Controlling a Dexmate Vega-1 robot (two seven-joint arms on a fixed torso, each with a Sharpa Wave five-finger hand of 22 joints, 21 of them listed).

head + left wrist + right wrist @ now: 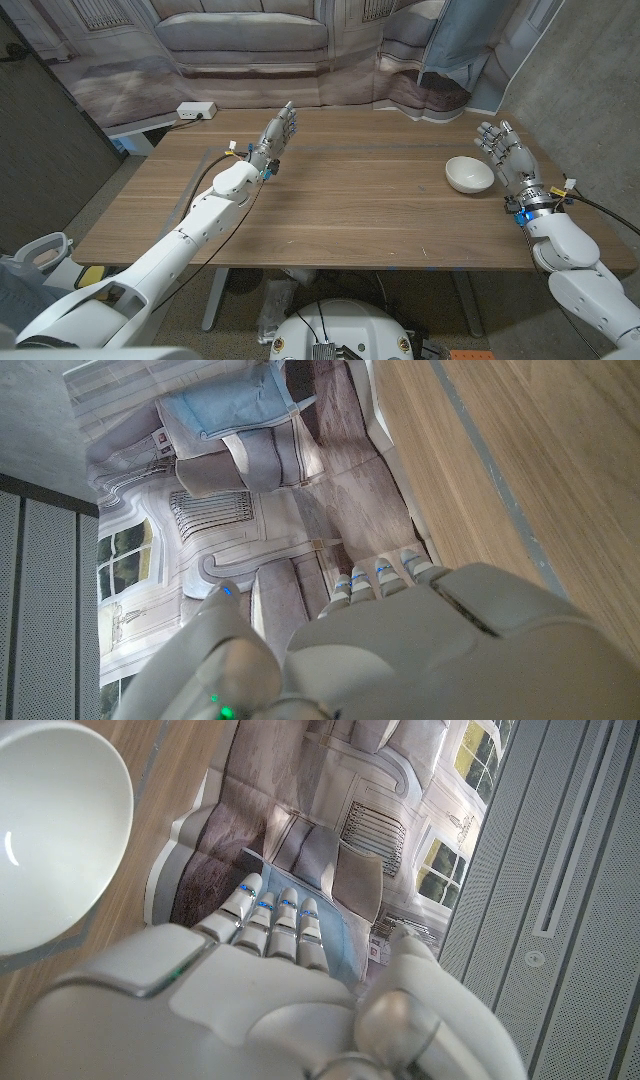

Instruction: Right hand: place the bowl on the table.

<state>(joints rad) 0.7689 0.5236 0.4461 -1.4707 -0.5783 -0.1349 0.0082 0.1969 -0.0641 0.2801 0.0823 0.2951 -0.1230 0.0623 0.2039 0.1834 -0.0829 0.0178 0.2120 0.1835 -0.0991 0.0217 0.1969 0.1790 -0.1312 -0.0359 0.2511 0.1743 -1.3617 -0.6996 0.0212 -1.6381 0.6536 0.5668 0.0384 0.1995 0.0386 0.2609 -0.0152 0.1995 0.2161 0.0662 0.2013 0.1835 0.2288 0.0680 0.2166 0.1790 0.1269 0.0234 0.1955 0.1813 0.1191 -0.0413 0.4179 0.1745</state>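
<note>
We see the white bowl [469, 174] upright on the tabletop [350, 200] near its right edge, partly cut off in the right wrist view. Right hand [507, 150] just beside it, fingers apart, holding nothing. Left hand [277, 133] near the far edge, fingers extended, empty; thumb hard to make out.

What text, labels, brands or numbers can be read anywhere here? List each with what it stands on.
None can be read.
The white bowl is plain.
The right hand and left hand show no legible marking.
The white power strip is too small to tell.
</note>
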